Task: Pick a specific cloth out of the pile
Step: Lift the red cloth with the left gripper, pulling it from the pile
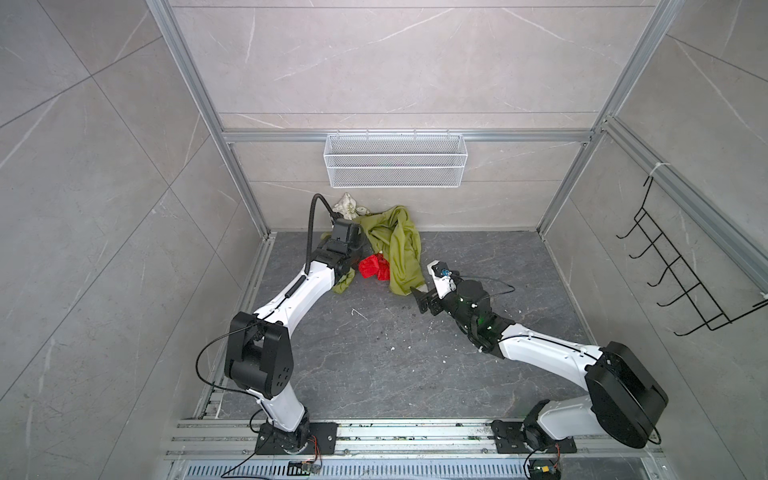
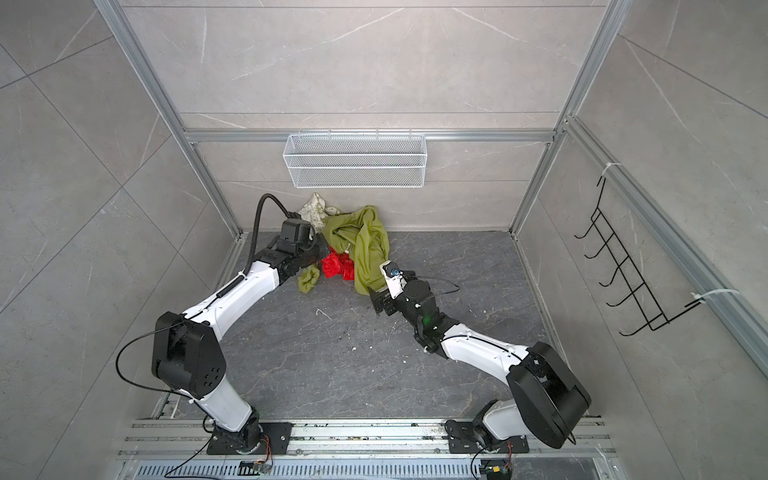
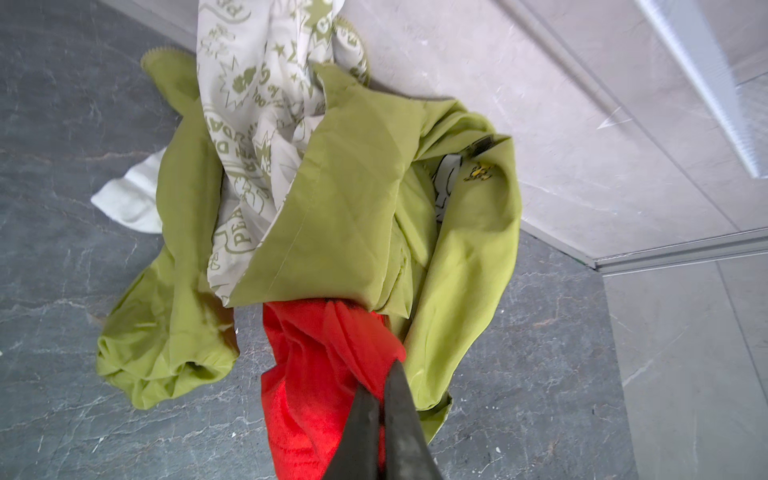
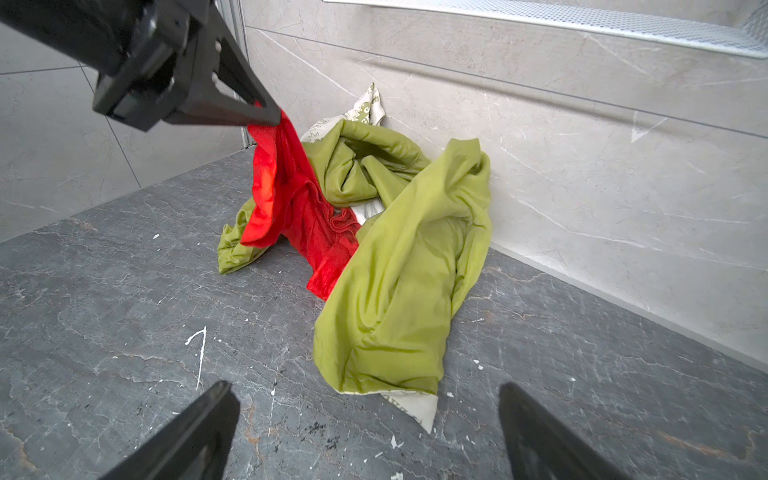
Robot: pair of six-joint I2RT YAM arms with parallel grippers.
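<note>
Left wrist view shows the left claw [image 3: 386, 376] clenched on the red cloth [image 3: 307, 374], which runs under the pile [image 3: 353, 208]. The right claw [image 4: 365, 390] stands released nearby.

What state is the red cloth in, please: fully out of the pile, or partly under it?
Partly under: the shut left gripper pinches one end of the red cloth, but the rest runs beneath the olive cloth.

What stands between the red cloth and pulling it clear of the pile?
The left gripper is shut on the red cloth. The olive-green cloth overlaps its free end, so that fold may drag along. Nothing else visible blocks it.
</note>
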